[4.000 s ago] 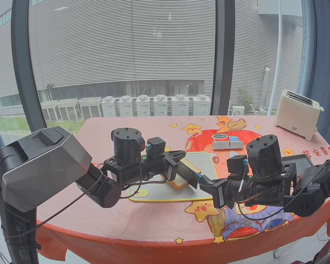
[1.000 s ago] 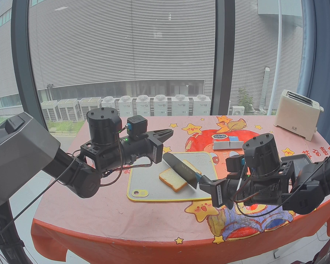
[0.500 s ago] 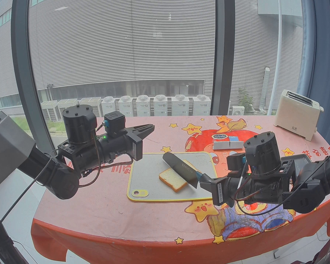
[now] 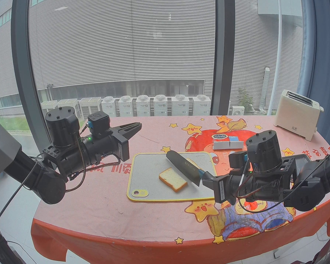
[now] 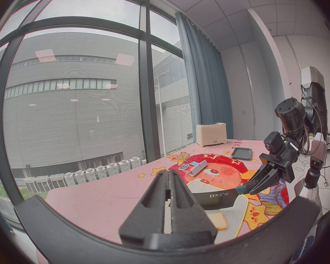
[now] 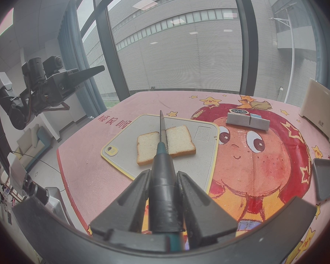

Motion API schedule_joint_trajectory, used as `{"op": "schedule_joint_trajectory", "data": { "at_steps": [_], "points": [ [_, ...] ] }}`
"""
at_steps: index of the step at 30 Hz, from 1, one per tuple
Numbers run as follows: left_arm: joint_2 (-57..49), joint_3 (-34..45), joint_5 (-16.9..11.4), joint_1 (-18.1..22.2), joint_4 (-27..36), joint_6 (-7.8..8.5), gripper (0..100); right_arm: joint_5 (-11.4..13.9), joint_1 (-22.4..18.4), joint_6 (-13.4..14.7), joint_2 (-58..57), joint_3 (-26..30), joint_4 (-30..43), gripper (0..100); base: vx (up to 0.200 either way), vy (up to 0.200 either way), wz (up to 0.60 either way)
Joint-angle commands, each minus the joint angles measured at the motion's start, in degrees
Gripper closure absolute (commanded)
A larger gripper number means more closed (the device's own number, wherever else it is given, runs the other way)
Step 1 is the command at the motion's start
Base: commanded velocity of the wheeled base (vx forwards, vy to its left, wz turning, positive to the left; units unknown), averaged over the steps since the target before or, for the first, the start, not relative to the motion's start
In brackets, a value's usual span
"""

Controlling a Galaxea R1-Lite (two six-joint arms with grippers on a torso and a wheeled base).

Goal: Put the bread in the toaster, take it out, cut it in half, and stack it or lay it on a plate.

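Just below the centre of the head view we see the bread (image 4: 171, 178), a square slice cut into two separate halves, with pale, porous crumb and a tan crust. It lies flat on the cutting board (image 4: 148, 169), a smooth grey rectangle with rounded corners, a yellow rim and a yellow tab at its lower left corner. The board rests on the tablecloth (image 4: 110, 213), a soft pink fabric printed with yellow stars and a large red cartoon face. Right of centre, the right gripper (image 4: 208, 178) is clenched on the dark, rounded handle of the knife (image 4: 182, 167). Its broad, flat, dark blade slants up and left over the slice's right part. In the right wrist view the thin edge runs along the gap between the halves, and we cannot tell whether it touches the crumb. At centre left the left gripper (image 4: 134, 127) hangs above the cloth, well apart from the board, its two black wedge-shaped fingers pressed together on nothing. At upper right stands the toaster (image 4: 297, 115), a cream box with slots on top. A small grey block (image 4: 228, 144) with a blue piece lies beyond the board. A shallow dark grey plate (image 4: 303, 160) sits at the right, partly behind the right arm.
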Motion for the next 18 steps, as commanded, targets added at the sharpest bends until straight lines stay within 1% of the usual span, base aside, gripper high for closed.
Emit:
{"op": "schedule_joint_trajectory", "data": {
  "at_steps": [1,7,9,18],
  "points": [
    [-0.8,0.6,0.0,0.1,0.0,-0.01,100,0.1,0.0,0.0,0.0,0.0,-0.1,100,0.0,0.0,0.0],
    [-2.7,1.8,0.0,0.2,0.0,-0.01,100,0.1,0.2,0.0,0.0,0.0,-0.2,100,0.0,0.0,0.0],
    [-3.8,2.6,0.0,1.4,0.0,0.08,100,0.1,0.5,0.0,-0.3,-0.1,-0.2,100,0.0,0.0,0.0],
    [-5.6,6.1,0.0,3.0,-0.3,0.08,100,0.1,1.0,0.1,-1.0,-0.3,-0.2,100,0.0,0.0,0.0]
  ]
}}
